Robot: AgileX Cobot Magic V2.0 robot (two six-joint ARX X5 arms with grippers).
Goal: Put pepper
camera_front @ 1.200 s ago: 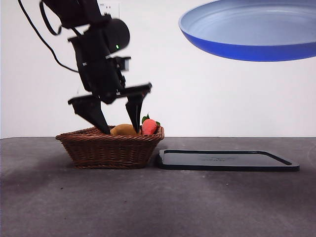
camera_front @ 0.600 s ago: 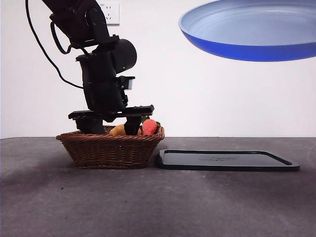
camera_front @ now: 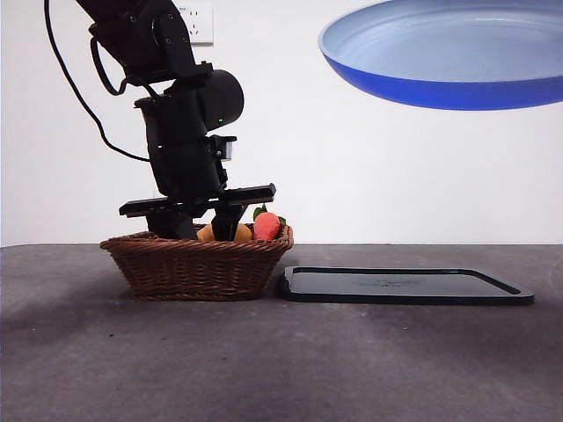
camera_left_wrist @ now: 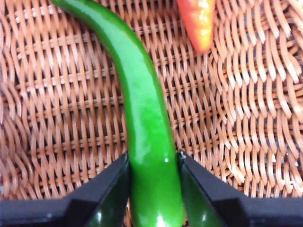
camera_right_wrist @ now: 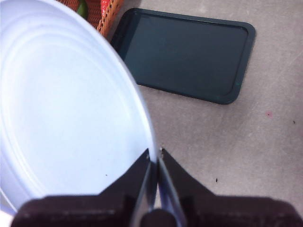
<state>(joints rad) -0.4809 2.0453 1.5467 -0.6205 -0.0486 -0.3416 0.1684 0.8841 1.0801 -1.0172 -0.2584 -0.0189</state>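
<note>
1. The pepper (camera_left_wrist: pixel 147 127) lies in the wicker basket (camera_front: pixel 195 264).
2. The left pincer (camera_left_wrist: pixel 154 189) pinches its sides.
3. The right pincer (camera_right_wrist: pixel 155 163) clamps the blue plate's (camera_right_wrist: pixel 61 113) rim, held above the desk (camera_front: pixel 281 360).

The pepper (camera_left_wrist: pixel 147 118) looks glossy and smooth; the basket (camera_left_wrist: pixel 61 109) is rough woven wicker; the tray (camera_right_wrist: pixel 189 54) is matt.
</note>
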